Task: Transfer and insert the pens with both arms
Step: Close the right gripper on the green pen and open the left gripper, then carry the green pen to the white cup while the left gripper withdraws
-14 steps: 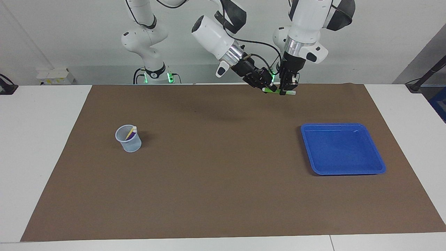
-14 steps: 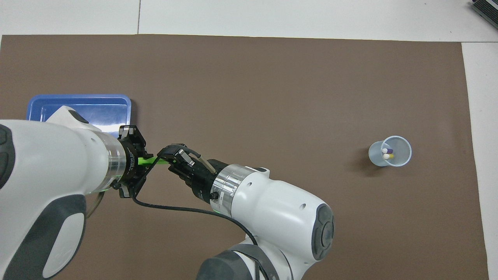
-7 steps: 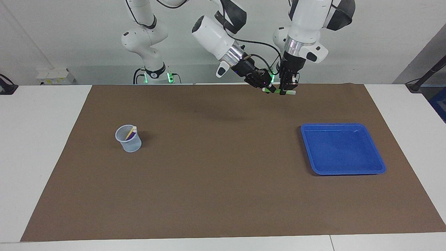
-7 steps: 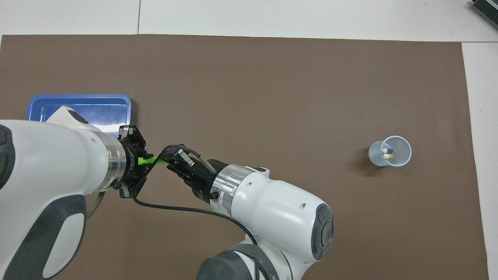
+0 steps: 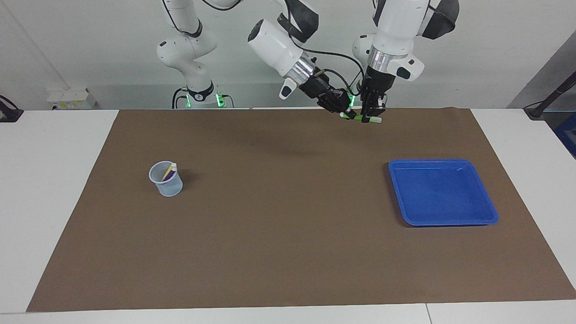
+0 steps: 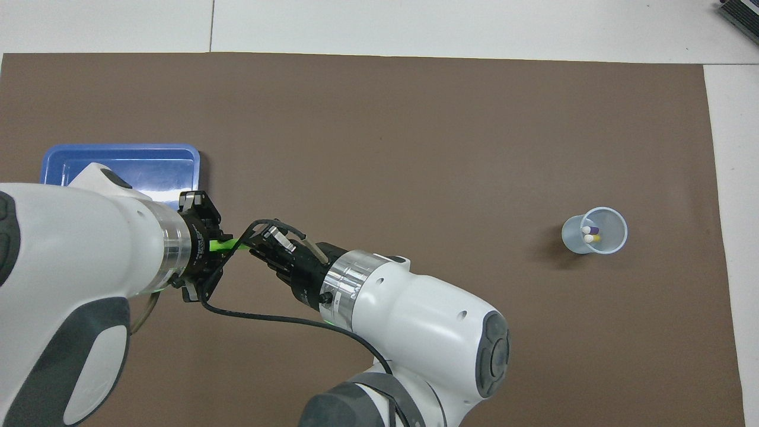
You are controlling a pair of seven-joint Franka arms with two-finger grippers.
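Handing over the light green pen (image 5: 361, 118) in mid-air: the left gripper (image 5: 371, 114) hangs straight down with its fingers clamped on the pen's capped end, and the right gripper (image 5: 345, 111), reaching in slantwise just beside it, has its fingers pressed together on the pen's other end. Both hold it level above the brown mat (image 5: 288, 234). 2 pens, yellow and purple, already stand in the cup (image 5: 166, 180), well away from both grippers. Next, I judge, the left must let go so the right can carry pen 3 over to the cup.
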